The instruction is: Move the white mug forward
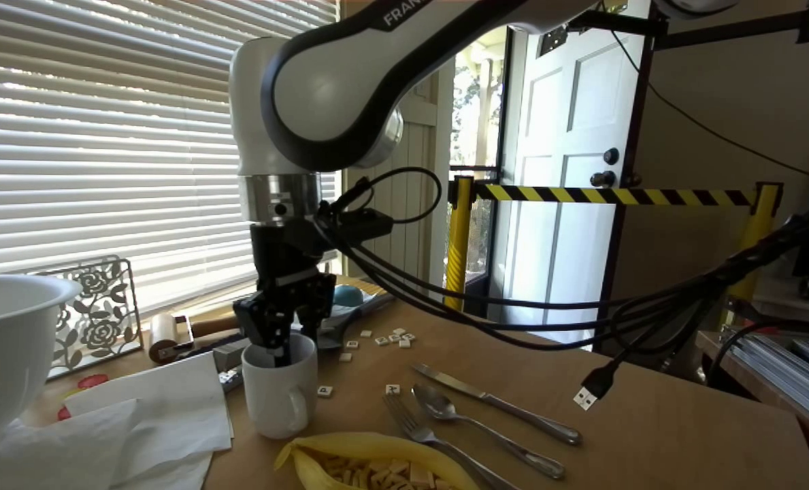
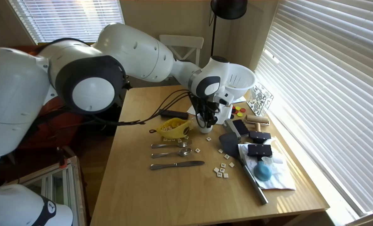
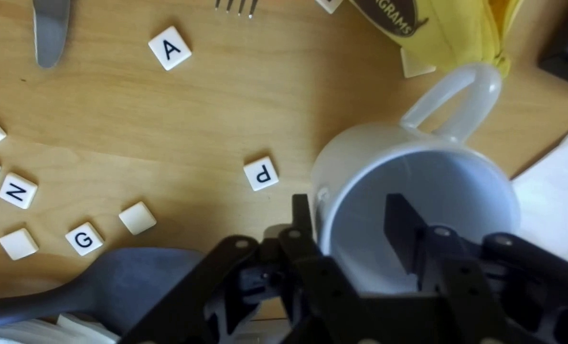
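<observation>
Nearest the wrist camera, the black gripper [image 3: 349, 208] spreads astride the wall of the white mug [image 3: 432, 177], one finger inside, one outside. The mug stands upright, about midway between the edge by the window blinds [image 2: 324, 88] and the opposite edge of the bench [image 2: 148, 194], its handle aimed at a yellow pouch [image 2: 173, 133] that stands in the way on that side; whether the two touch I cannot tell. White sheets [image 1: 173, 401] lie just beside the mug, toward the corner that a white bowl [image 2: 244, 75] fills; a letter tile [image 3: 261, 173] lies near its other side. Near the pouch a fork [image 2: 162, 145], a spoon [image 2: 171, 154] and a knife [image 2: 177, 164] lie in a row, handles toward that opposite edge. Toward the blinds lie a dark spatula [image 2: 231, 147] and, by that edge, a wooden roller [image 2: 258, 119].
</observation>
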`<action>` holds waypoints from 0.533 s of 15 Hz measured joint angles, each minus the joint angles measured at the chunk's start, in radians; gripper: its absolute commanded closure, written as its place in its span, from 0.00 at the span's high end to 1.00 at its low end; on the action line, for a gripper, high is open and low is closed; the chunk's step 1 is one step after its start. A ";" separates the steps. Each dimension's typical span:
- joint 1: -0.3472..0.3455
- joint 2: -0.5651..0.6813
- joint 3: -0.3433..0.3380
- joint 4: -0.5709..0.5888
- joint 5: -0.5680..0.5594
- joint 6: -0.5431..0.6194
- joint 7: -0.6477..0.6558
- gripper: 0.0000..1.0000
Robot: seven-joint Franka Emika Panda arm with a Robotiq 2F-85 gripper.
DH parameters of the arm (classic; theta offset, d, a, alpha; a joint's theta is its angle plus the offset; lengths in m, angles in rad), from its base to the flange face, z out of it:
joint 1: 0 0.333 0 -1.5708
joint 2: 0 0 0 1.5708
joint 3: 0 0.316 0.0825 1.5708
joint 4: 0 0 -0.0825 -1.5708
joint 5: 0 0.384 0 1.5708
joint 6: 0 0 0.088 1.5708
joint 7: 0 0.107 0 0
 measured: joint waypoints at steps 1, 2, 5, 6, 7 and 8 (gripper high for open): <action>0.003 0.000 0.001 0.002 0.000 0.000 -0.001 0.85; 0.005 -0.002 0.002 0.003 0.000 0.000 -0.001 0.91; 0.013 -0.015 0.000 0.002 0.000 0.000 0.016 1.00; 0.013 -0.026 0.000 -0.002 0.007 0.003 0.029 1.00; 0.013 -0.045 0.000 -0.012 0.022 0.012 0.040 1.00; 0.013 -0.073 0.000 -0.029 0.043 0.027 0.056 1.00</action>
